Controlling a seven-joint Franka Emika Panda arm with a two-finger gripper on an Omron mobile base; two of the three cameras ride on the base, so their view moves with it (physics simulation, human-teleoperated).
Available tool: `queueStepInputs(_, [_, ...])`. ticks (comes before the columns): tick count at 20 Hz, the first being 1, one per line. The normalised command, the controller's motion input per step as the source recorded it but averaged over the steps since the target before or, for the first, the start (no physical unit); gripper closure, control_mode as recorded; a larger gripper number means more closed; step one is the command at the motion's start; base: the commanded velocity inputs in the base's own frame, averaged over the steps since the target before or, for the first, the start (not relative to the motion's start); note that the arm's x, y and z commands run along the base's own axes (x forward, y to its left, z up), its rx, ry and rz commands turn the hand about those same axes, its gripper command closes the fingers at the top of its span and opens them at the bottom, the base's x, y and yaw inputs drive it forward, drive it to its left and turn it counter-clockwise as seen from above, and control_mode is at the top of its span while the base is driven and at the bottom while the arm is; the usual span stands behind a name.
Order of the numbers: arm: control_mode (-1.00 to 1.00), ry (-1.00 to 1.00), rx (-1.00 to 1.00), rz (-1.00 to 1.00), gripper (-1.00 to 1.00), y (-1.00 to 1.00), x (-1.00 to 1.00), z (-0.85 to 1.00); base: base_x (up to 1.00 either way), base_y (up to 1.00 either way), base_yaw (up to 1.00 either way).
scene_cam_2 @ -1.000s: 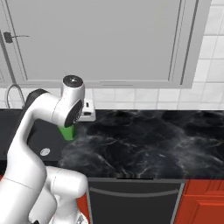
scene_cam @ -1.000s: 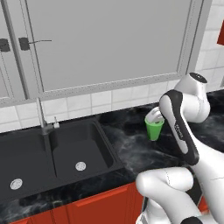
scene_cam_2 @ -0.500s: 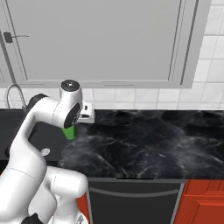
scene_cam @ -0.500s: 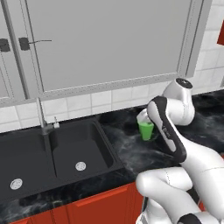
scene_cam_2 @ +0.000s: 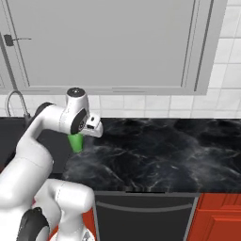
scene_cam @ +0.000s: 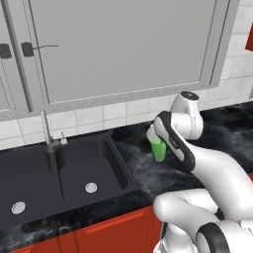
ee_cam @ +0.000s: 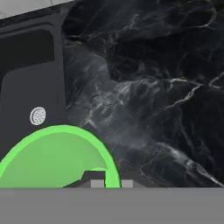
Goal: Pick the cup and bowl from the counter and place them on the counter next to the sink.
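Even bright render, soft shadows, slight pixelation.

Two base cameras look forward and down from behind, sharing the counter (scene_cam: 141,170); the hand camera looks closely down onto it.

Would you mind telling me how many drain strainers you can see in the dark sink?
2: one round drain strainer in the basin nearer the green cup, another in the far basin. None looks hidden.
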Motion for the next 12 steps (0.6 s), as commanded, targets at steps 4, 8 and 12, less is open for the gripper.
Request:
queueStepInputs(4, [-1.0,0.27,0.03,-0.12,1.0,0.05,0.23,-0.56,0.0,0.0,0.0])
queueStepInputs(8, [-1.0,0.0,0.03,-0.06,1.0,0.0,0.43,-0.61,0.0,0.0,0.0])
queueStepInputs(12, [-1.0,-0.02,0.02,-0.02,1.0,0.0,0.34,-0.42,0.0,0.0,0.0])
